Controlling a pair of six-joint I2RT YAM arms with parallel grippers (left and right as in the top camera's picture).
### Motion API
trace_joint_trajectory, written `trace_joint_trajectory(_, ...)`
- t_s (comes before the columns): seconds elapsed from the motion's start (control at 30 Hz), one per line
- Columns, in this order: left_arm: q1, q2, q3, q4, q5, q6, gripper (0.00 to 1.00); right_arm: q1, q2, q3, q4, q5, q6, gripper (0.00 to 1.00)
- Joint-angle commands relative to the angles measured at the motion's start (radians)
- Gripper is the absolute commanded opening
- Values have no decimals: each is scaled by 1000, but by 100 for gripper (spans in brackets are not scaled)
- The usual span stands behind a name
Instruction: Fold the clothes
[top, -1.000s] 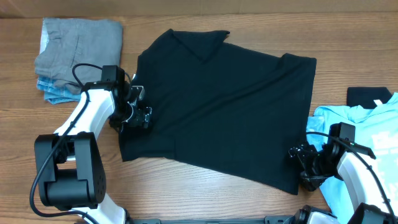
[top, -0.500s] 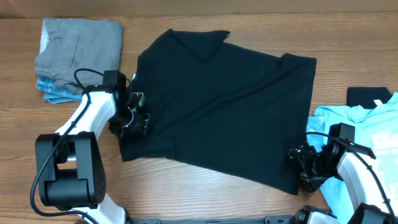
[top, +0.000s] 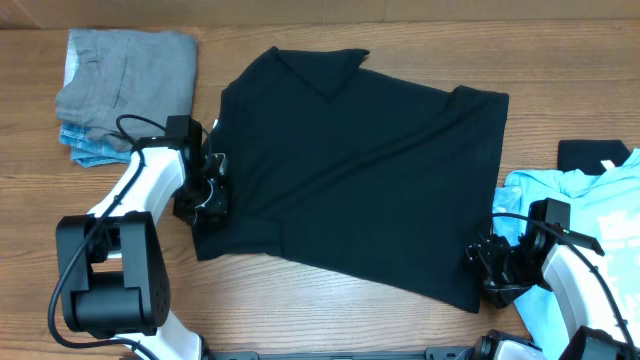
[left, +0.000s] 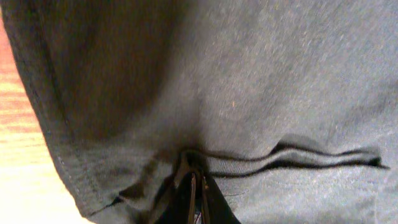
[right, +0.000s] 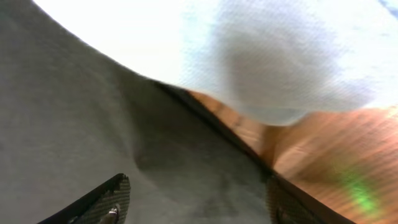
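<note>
At least three garments are sitting in our overhead view. The black shirt (top: 360, 170) is lying spread flat across the middle of the table (top: 300, 310), collar towards the far edge. The light blue tee (top: 590, 230) is lying bunched at the right, and we are losing part of it past the frame edge. A small dark piece (top: 592, 155) beyond the tee is being partly covered by it, and we cannot tell what it is. A grey folded pile (top: 125, 75) is resting at the far left corner.

Our left gripper (top: 205, 195) is covering the shirt's left edge from above. In the left wrist view its fingertips (left: 196, 186) are pressing together, clenched on a raised ridge of the shirt's cloth. Our right gripper (top: 490, 265) is hanging at the shirt's lower right corner, between shirt and tee, and that corner is showing from above. In the right wrist view its fingers (right: 115, 199) are standing wide apart over the black cloth and gripping nothing, though only their tips are showing.

Against a second ago, the left claw is now pinching the edge it was straddling with jaws spread. The shirt, the tee and the right arm are lying almost exactly as before.
</note>
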Motion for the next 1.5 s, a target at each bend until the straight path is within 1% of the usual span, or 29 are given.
trace_joint_trajectory(0.0,47,-2,47,-66,68,-6,4,-2,-13,-3,-18,77,31,72)
trace_joint_trajectory(0.07,73,-3,72,-112,68,-6,4,-2,-13,-3,-19,78,31,61)
trace_joint_trajectory(0.1,85,-3,83,-129,68,-6,4,-2,-13,-3,-19,76,31,59)
trace_joint_trajectory(0.17,111,-5,99,-153,80,-6,4,-2,-13,-3,-23,76,31,58)
trace_joint_trajectory(0.2,124,-8,103,-161,97,-5,4,-2,-13,-3,-26,71,31,52)
trace_joint_trajectory(0.23,138,-13,104,-166,128,8,4,-2,-13,-3,-32,64,31,50)
trace_joint_trajectory(0.33,159,-34,106,-165,235,75,4,-2,-13,-3,-58,3,30,50)
trace_joint_trajectory(0.43,159,-57,116,-164,308,122,4,-2,-13,-3,-92,-31,31,50)
trace_joint_trajectory(0.57,159,-81,145,-165,383,156,4,-2,-13,-9,-127,-37,31,40)
trace_joint_trajectory(0.73,159,-101,163,-165,459,176,4,-2,-13,-59,-107,-106,60,42)
trace_joint_trajectory(0.87,157,-117,164,-161,481,182,4,-2,-13,-110,-56,-105,69,41)
trace_joint_trajectory(0.9,156,-121,165,-162,482,182,4,-2,-13,-114,-56,-104,68,44)
trace_joint_trajectory(0.93,156,-127,167,-163,481,182,4,-2,-13,-114,-55,-101,58,49)
trace_joint_trajectory(1.07,156,-164,183,-165,481,182,4,-2,-13,-93,-77,-131,53,53)
trace_joint_trajectory(1.2,155,-203,197,-170,477,182,4,-2,-13,-89,-135,-119,53,53)
trace_joint_trajectory(1.3,151,-216,198,-170,478,181,4,-2,-13,-99,-129,-32,85,54)
trace_joint_trajectory(1.47,144,-217,198,-172,477,182,4,-2,-13,-138,-105,-22,121,54)
